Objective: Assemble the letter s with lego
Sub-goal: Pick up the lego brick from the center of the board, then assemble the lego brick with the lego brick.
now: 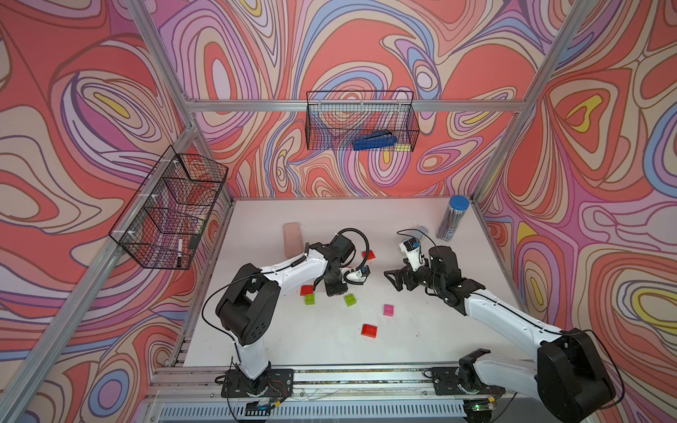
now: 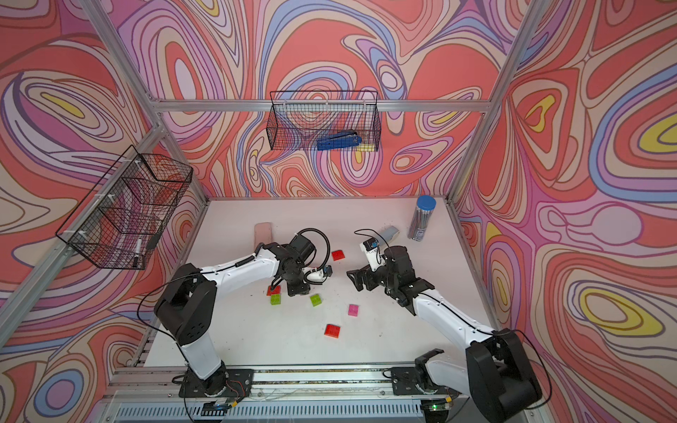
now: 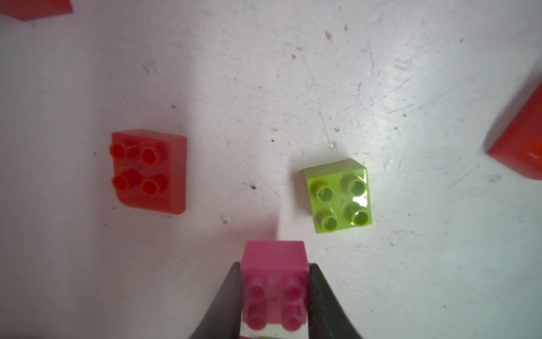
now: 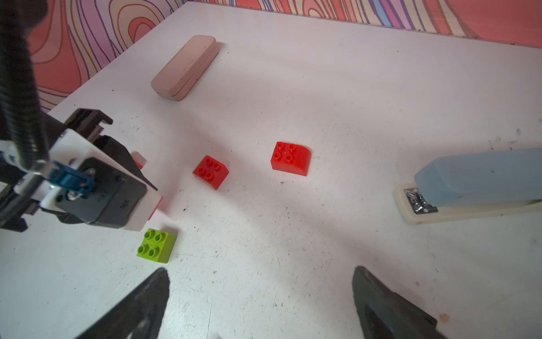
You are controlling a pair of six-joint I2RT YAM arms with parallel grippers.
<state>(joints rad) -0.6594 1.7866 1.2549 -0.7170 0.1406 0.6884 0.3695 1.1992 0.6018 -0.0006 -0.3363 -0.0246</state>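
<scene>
Scuffed white tabletop (image 1: 278,340) inside swirling pink-and-red walls (image 1: 366,55), with loose lego (image 1: 369,255) scattered around the centre of both top views. Shows the left gripper (image 3: 274,265) pointing down at mid-frame there, fingers (image 3: 227,299) squeezed tight against two opposite sides of a pink brick (image 3: 274,290) (studs facing the wrist camera; lifted or resting, cannot tell). Leaves the right gripper (image 4: 262,278) hovering right of centre, fingers (image 4: 152,296) spread wide with nothing between them. Puts a lime brick (image 1: 350,300) near the held piece, a red brick (image 1: 307,290) seemingly touching a second lime brick (image 1: 310,299) just left of the gripper, a second pink brick (image 1: 388,310) and a lone red brick (image 1: 369,330) lower in frame, well apart. Risks, by judgement: twisting or slipping in so narrow a pinch; nudging the nearby lime brick in passing; skating a target brick across the smooth table when pressing down, with no second grip bracing it; seating studs off-line.
</scene>
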